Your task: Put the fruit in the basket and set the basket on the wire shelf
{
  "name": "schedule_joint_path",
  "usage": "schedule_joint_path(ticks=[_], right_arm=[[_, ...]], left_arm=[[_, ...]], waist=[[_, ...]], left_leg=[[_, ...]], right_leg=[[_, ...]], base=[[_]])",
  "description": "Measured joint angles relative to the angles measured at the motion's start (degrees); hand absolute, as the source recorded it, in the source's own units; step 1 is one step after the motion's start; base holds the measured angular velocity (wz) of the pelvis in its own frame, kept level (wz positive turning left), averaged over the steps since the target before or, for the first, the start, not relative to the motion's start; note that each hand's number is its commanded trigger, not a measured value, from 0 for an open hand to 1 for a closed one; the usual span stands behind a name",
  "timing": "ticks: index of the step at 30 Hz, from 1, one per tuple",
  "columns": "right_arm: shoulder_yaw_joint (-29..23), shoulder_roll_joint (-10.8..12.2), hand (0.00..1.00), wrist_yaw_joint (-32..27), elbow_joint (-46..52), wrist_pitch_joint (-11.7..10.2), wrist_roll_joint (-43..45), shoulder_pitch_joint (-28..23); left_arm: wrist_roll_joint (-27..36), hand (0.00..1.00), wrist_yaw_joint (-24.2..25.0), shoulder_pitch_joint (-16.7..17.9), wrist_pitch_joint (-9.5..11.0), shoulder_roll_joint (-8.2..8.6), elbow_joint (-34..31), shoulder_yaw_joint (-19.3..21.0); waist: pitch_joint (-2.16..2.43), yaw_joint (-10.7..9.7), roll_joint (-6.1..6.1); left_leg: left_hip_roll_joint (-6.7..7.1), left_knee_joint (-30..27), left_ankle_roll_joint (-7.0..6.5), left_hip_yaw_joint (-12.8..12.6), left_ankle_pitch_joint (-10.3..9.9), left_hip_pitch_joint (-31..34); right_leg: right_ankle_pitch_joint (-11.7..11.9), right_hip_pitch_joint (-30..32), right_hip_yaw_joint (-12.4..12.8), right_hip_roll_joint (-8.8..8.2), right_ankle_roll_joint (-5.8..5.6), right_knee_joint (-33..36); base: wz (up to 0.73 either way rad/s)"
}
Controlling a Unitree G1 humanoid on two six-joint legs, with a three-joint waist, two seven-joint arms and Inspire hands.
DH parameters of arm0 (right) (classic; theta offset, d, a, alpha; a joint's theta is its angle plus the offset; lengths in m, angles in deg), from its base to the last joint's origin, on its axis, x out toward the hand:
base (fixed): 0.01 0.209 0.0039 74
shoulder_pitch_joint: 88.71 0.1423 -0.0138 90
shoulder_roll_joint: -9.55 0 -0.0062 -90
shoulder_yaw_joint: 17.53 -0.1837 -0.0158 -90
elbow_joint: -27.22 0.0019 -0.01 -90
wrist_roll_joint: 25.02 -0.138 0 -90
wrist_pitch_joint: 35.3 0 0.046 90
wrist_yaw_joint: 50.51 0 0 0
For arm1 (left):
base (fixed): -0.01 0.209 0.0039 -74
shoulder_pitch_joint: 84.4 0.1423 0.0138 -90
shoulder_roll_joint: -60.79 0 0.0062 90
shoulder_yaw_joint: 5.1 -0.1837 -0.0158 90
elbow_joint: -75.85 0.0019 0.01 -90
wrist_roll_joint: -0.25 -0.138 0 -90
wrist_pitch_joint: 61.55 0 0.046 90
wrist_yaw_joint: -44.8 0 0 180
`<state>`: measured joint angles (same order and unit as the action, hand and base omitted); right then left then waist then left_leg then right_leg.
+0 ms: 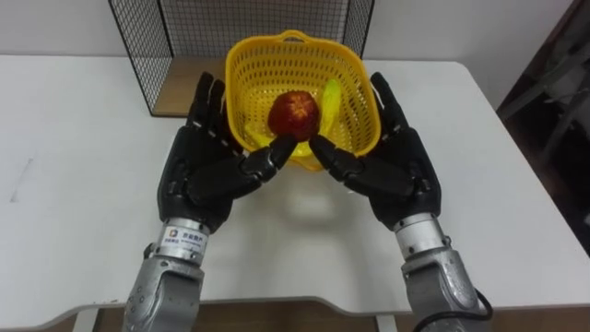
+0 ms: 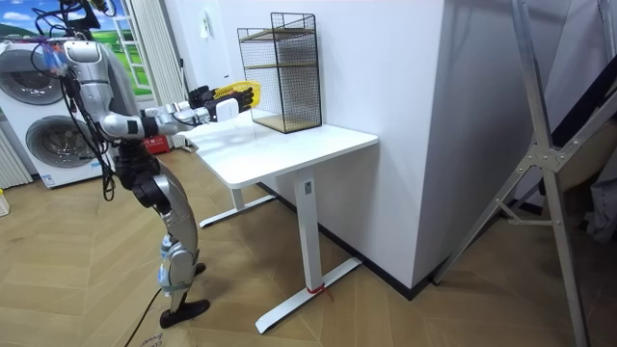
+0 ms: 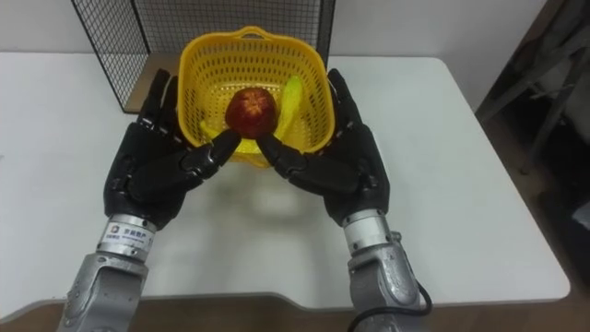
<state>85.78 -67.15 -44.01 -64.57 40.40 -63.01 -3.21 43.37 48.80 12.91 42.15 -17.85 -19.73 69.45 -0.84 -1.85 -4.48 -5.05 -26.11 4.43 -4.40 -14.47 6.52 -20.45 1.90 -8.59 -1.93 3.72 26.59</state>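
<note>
- The white tabletop (image 1: pixel 74 138) carries a black wire shelf (image 1: pixel 147 46) at its far edge. The robot stands at the opposite edge with both arms stretched forward.
- The yellow basket (image 1: pixel 249 74) is held up off the tabletop, just in front of the wire shelf, pressed between the two hands.
- The left hand (image 1: pixel 198 171) lies flat against the basket's left side, with its fingers straight and its thumb reaching toward the front wall.
- The right hand (image 1: pixel 396 166) mirrors it on the right side, its fingers likewise outstretched and not curled.
- A red apple (image 1: pixel 294 114) sits in the middle of the basket.
- A banana (image 1: pixel 330 100) lies beside the apple, toward the right wall.
</note>
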Motion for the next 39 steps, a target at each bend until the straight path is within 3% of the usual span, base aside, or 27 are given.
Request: schedule_joint_path(ticks=[6, 15, 18, 19, 21, 22, 23, 25, 26, 27, 28, 29, 30, 31, 33, 34, 36, 38, 39], right_arm=[[0.07, 0.03, 0.00, -0.03, 0.28, -0.01, 0.00, 0.20], [0.13, 0.00, 0.00, -0.12, 0.77, -0.09, 0.02, 0.64], [0.14, 0.00, 0.00, -0.66, 0.78, -0.09, -0.13, 0.77], [0.13, -0.01, 0.00, -0.69, 0.80, -0.38, -0.13, 0.79], [0.14, -0.05, 0.00, -0.76, 0.79, -0.95, -0.01, 0.88], [0.20, -0.07, 0.00, -0.93, 0.78, -0.95, 0.01, 0.85], [0.20, -0.09, 0.00, -1.02, 0.78, -0.95, 0.01, 0.85], [0.20, -0.16, 0.00, -1.23, 0.53, -1.02, 0.07, 0.85], [0.20, -0.16, 0.00, -1.30, 0.53, -1.04, 0.07, 0.85], [0.20, -0.08, 0.00, -1.32, 0.48, -1.04, 0.44, 0.85], [0.22, 0.14, 0.00, -1.25, 0.10, -0.96, 0.70, 0.84], [0.22, 0.05, 0.00, -1.15, 0.00, -0.84, 0.62, 0.84], [0.21, 0.12, 0.00, -0.97, -0.02, -0.68, 0.40, 0.83], [0.25, 0.07, 0.00, -0.85, -0.02, -0.62, 0.40, 0.83], [0.30, 0.06, 0.00, -0.85, -0.10, -0.51, 0.43, 0.79], [0.45, -0.46, 0.00, -0.85, -0.17, -0.33, 0.41, 0.75], [0.39, -0.61, 0.00, -0.85, -0.16, 0.19, 0.43, 0.78], [0.34, -0.66, 0.00, -0.86, -0.16, 0.51, 0.42, 0.80], [0.34, -0.65, 0.00, -0.86, -0.15, 0.56, 0.39, 0.82]], left_arm=[[0.01, 0.00, -0.01, -0.28, 0.19, -0.02, -0.08, -0.04], [0.06, 0.00, -0.05, -0.55, 0.58, -0.38, -0.75, -0.03], [0.03, 0.00, -0.03, -0.50, 0.43, -0.01, -0.72, -0.03], [0.03, 0.00, 0.13, -0.48, 0.38, -0.02, -0.68, -0.02], [0.03, 0.00, 0.39, -0.61, 0.27, 0.00, -0.65, -0.04], [0.08, 0.00, 0.38, -0.56, -0.01, -0.10, -0.63, -0.01], [0.08, 0.00, 0.38, -0.49, -0.11, -0.07, -0.62, -0.01], [0.07, 0.00, -0.02, -0.41, -0.72, 0.08, -0.50, -0.09], [0.09, 0.00, -0.11, -0.45, -0.72, 0.14, -0.50, -0.15], [0.07, 0.00, -0.42, -0.52, -0.64, 0.24, -0.48, -0.16], [0.06, 0.00, -1.06, -0.45, -0.62, 0.18, -0.42, -0.19], [0.06, 0.00, -1.19, -0.45, -0.59, 0.11, -0.42, -0.19], [0.09, 0.00, -1.25, -0.49, -0.32, -0.30, -0.42, -0.18], [0.10, 0.00, -1.28, -0.48, -0.36, -0.52, -0.39, -0.19], [0.08, 0.00, -1.28, -0.46, -0.48, -0.48, -0.21, -0.21], [0.09, 0.00, -1.32, -0.34, -0.68, -0.01, 0.17, -0.25], [-0.01, 0.00, -1.31, -0.65, -0.65, -0.15, 0.15, -0.19], [-0.50, 0.00, -1.31, -0.68, -0.70, -0.14, 0.16, -0.19], [-1.20, 0.00, -1.31, -0.71, -0.70, -0.18, 0.15, -0.14]], waist=[[0.09, 0.20, 0.00], [0.28, 0.27, 0.10], [0.63, 0.41, 0.71], [0.80, 0.18, 0.92], [0.82, -1.12, 1.07], [0.59, -1.52, 0.57], [0.45, -1.44, 0.35], [0.23, -1.57, 0.61], [0.17, -1.58, 0.87], [-0.24, -1.44, 1.31], [-0.78, -1.31, 2.25], [-0.82, -1.19, 2.40], [-0.91, -1.08, 2.60], [-0.93, -1.07, 2.53], [-0.72, -1.01, 1.95], [-0.60, -0.82, 2.93], [-0.53, -0.76, 3.60], [-0.48, -0.67, 3.53], [-0.23, -0.58, 3.24]], left_leg=[[1.38, 0.02, -0.03, 1.43, -0.01, 0.33], [2.30, -0.50, -0.30, 1.43, -0.10, 1.29], [3.13, -1.54, -2.28, 0.45, -1.21, 1.33], [4.10, -0.97, -3.54, -0.27, -1.46, 0.92], [6.34, 0.11, -4.62, -0.31, -1.83, 0.06], [7.87, 0.26, -5.78, -0.81, -1.74, -0.96], [8.66, 0.41, -6.32, -1.20, -1.96, -1.40], [10.50, -0.38, -8.27, -1.12, -3.14, -2.36], [10.54, -0.65, -8.67, -1.06, -3.37, -2.46], [10.49, -0.68, -9.33, -0.89, -3.66, -3.24], [10.19, -0.77, -9.89, -0.34, -3.81, -3.68], [9.93, -0.91, -10.11, -0.31, -3.86, -3.54], [9.36, -1.62, -10.42, -0.24, -4.04, -2.71], [9.26, -2.19, -10.77, -0.22, -4.24, -1.75], [9.86, -2.61, -11.30, -0.36, -4.59, -1.13], [9.68, -2.21, -11.35, -0.34, -4.66, -1.31], [9.32, -0.55, -11.37, -0.41, -4.23, -1.66], [8.76, 0.91, -11.30, -0.79, -3.79, -2.27], [8.39, 1.69, -11.16, -1.05, -3.59, -2.36]], right_leg=[[-0.31, 0.14, -0.35, -1.00, -0.62, 0.15], [-0.65, 0.27, -0.47, -2.07, -1.35, 0.40], [-1.12, -0.12, 0.10, -3.11, -2.27, 1.86], [-1.63, 0.08, 0.36, -4.30, -3.18, 3.20], [-2.28, 2.07, 0.93, -6.92, -4.37, 8.79], [-1.73, 4.82, 2.42, -9.16, -5.37, 15.61], [-0.94, 6.31, 3.30, -10.04, -6.53, 19.10], [4.44, 10.22, 5.14, -11.72, -6.52, 28.72], [5.97, 10.86, 5.68, -11.66, -6.57, 29.90], [8.77, 11.85, 6.19, -11.33, -6.65, 31.37], [9.10, 11.99, 6.61, -10.40, -6.99, 30.87], [7.85, 11.99, 6.68, -9.72, -7.45, 29.74], [4.63, 12.05, 6.02, -7.89, -7.58, 25.24], [3.18, 11.97, 5.09, -6.83, -7.10, 19.16], [3.95, 10.91, 3.40, -4.89, -6.24, 10.21], [4.50, 9.54, 2.87, -4.40, -5.81, 7.55], [5.69, 8.84, 3.03, -3.62, -5.92, 4.87], [6.80, 8.04, 3.22, -2.86, -5.90, 2.71], [7.44, 7.84, 3.35, -2.37, -5.71, 1.35]], base=[[0.06], [0.02], [0.02], [0.06], [0.28], [0.27], [0.14], [0.17], [0.09], [0.00], [-0.06], [0.00], [0.04], [0.08], [0.06], [-0.08], [-0.10], [-0.13], [-0.19]])
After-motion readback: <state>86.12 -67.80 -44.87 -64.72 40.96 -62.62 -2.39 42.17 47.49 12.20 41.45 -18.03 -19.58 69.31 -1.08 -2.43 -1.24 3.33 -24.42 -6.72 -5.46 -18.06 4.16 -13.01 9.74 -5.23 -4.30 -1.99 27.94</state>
